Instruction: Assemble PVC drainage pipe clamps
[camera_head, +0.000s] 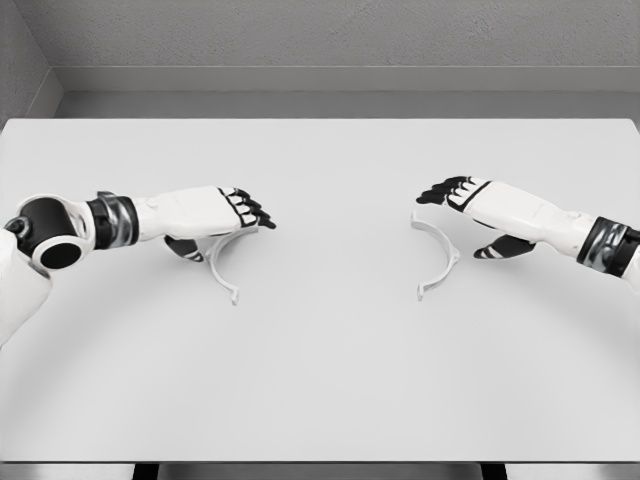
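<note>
Both open: left robot hand over left clamp half; right robot hand beside right clamp half.

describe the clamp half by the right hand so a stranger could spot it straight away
On the white table, look right of centre, just below the white five-finger right hand. There lies a thin white curved PVC clamp half. Unlike its twin near the left hand, its arc bulges rightward.
</note>
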